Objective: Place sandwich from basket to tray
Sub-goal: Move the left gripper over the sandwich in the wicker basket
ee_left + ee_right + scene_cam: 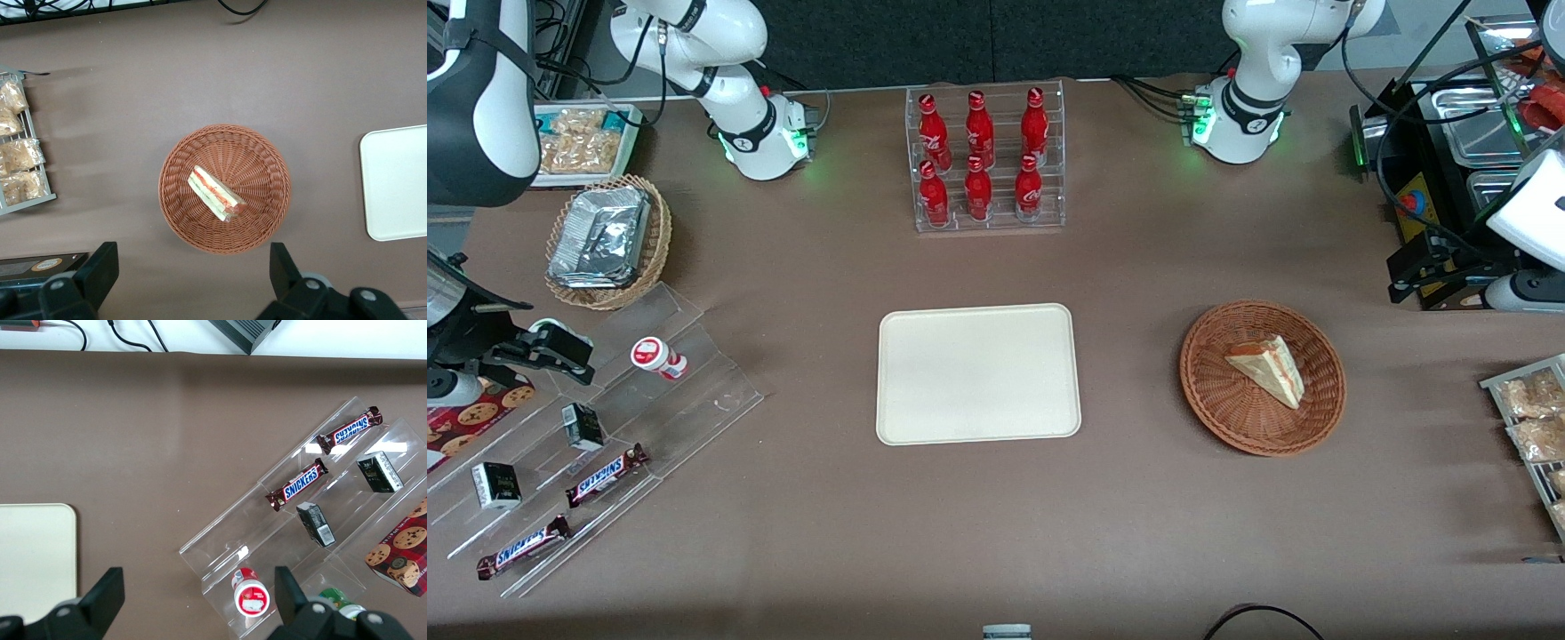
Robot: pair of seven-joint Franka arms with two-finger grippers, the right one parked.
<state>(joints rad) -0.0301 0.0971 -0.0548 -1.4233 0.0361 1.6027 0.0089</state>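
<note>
Claw (pixel 190 277) open, hovering above the brown desk (pixel 1138 533). Wrapped triangular sandwich (pixel 1267 368) lies in round reddish-brown wicker basket (pixel 1209 391), beside cream rectangular tray (pixel 978 373) at mid-desk.

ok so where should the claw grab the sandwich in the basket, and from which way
Probably from straight above, pinching the sandwich across its two flat bread faces near the middle of the wedge. It lies alone in the shallow basket, striped filling edge turned up, so the low rim shouldn't block a vertical descent. The claw is open, off the basket's rim; its fingers would need turning to straddle the wedge's long line.
</note>
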